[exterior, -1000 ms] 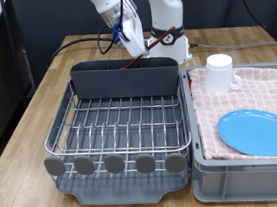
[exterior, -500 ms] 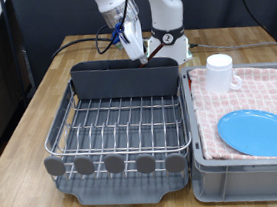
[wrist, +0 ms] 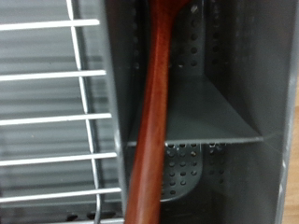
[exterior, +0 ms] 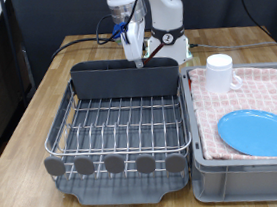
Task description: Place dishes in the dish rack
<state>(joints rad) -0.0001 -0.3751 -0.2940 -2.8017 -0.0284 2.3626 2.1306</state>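
Wooden spoon (wrist: 149, 121) stands in the rack (exterior: 121, 126) back compartment, handle upward for draining; gripper (exterior: 133, 52) above, jaw state unclear.

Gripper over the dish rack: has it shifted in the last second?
Yes. Against the fixed dish rack, the gripper has swung from a tilt to upright above the dark back compartment, where the wooden spoon stands.
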